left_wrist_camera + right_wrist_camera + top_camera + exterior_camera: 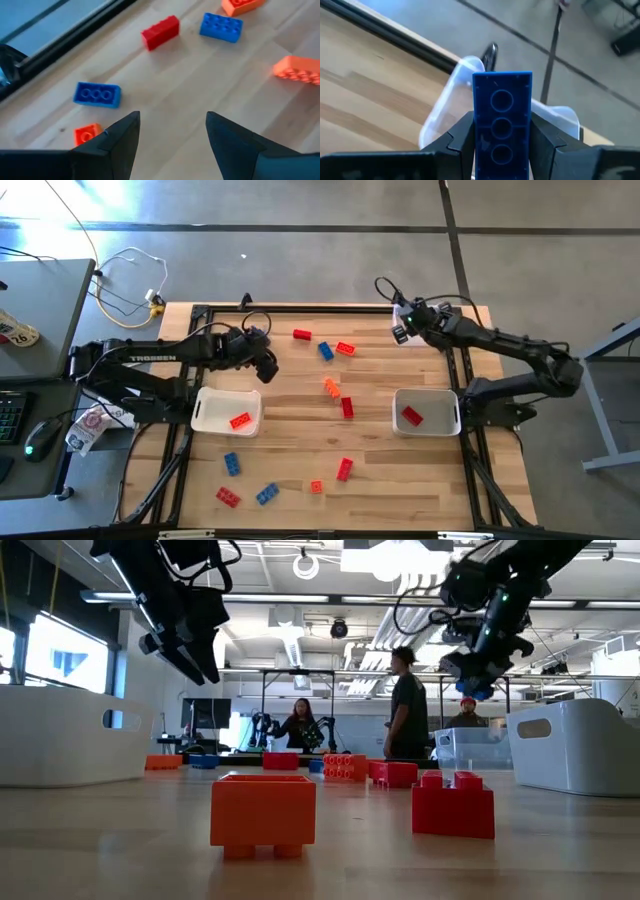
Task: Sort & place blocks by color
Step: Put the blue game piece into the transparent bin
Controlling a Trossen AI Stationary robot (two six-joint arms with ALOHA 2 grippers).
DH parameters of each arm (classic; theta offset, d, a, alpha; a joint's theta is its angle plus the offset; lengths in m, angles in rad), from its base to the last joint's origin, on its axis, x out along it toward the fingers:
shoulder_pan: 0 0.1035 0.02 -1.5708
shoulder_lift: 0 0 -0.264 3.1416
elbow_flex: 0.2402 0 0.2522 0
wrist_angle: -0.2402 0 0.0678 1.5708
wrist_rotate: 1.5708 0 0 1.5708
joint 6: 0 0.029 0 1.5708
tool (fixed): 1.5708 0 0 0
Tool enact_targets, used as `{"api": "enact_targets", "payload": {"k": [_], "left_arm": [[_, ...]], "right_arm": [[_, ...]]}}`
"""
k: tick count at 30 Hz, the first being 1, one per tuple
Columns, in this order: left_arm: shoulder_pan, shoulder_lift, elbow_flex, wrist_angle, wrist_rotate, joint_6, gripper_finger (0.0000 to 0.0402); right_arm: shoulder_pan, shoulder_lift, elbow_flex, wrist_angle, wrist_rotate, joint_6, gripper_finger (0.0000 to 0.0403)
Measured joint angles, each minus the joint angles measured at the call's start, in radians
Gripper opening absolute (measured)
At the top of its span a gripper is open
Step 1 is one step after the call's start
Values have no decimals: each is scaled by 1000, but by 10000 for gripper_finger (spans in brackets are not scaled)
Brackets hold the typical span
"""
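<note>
The right hand [501, 145] grips a blue block [502, 120] upright over the clear tray [451, 107] at the desk's far right, while the left hand [172, 132] hangs wide.

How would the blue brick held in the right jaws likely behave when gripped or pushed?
The blue brick looks like rigid plastic, so probably stiff. It is small, likely light. Its flat sides suit the right gripper, and it should slide, not roll.

Two trays [226, 412] [427, 412] apart on the desk [300, 475], one block in each; loose blocks [334, 388] scattered between and, seemingly, nearer the front edge.
</note>
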Motion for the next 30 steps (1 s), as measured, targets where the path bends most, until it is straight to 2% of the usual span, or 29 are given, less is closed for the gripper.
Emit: {"api": "enact_targets", "payload": {"k": [10,15,23,30], "left_arm": [[134,0,0,10,1,155,213],[185,0,0,-1,4,157,213],[236,0,-28,5,91,127,213],[287,4,-43,0,133,87,213]], "right_arm": [[-158,135,0,9,-67,19,114],[-212,186,0,13,-94,29,114],[-274,247,0,14,-152,60,114],[-326,253,0,53,-251,58,114]]}}
